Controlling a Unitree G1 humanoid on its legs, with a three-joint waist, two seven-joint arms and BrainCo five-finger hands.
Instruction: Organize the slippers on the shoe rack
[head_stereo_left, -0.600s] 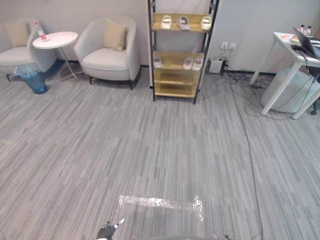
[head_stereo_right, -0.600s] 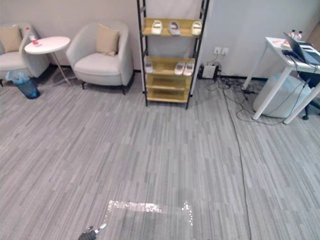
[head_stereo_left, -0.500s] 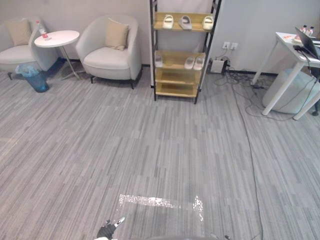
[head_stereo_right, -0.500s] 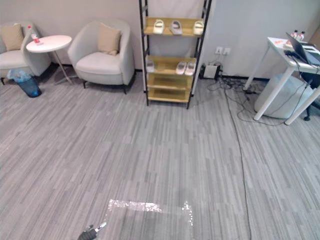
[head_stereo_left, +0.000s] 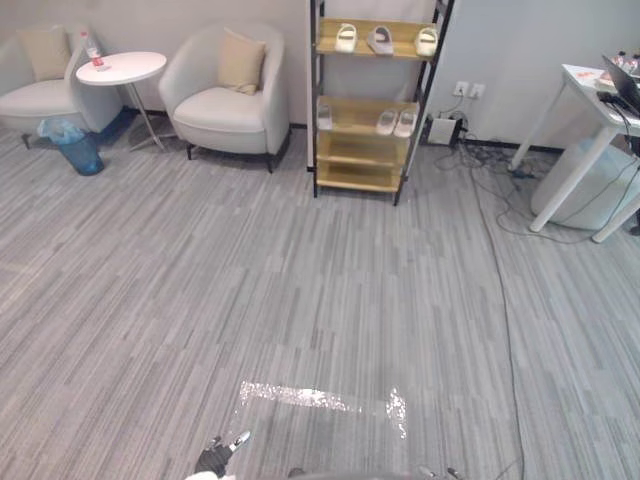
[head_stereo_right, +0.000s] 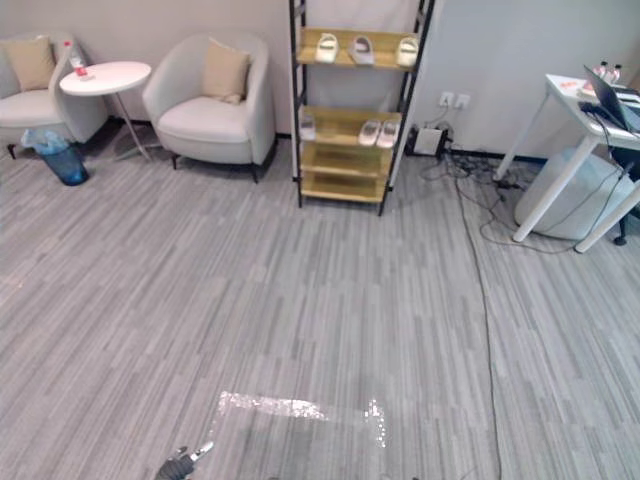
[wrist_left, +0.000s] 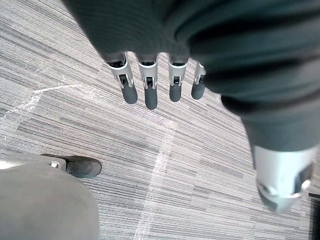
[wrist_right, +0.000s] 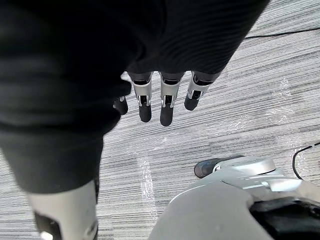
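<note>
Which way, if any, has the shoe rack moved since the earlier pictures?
No. The shoe rack keeps its place beside the armchair and wall sockets; all shifted right together, so the camera moved.

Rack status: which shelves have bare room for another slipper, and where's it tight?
The third shelf and bottom shelf look bare full width. On the second shelf, a bare patch lies between the lone slipper at the left end and the pair on the right. The top shelf is crowded: three slippers spread across.

Office lounge: armchair (head_stereo_left: 225, 100), white desk (head_stereo_left: 590, 95)
</note>
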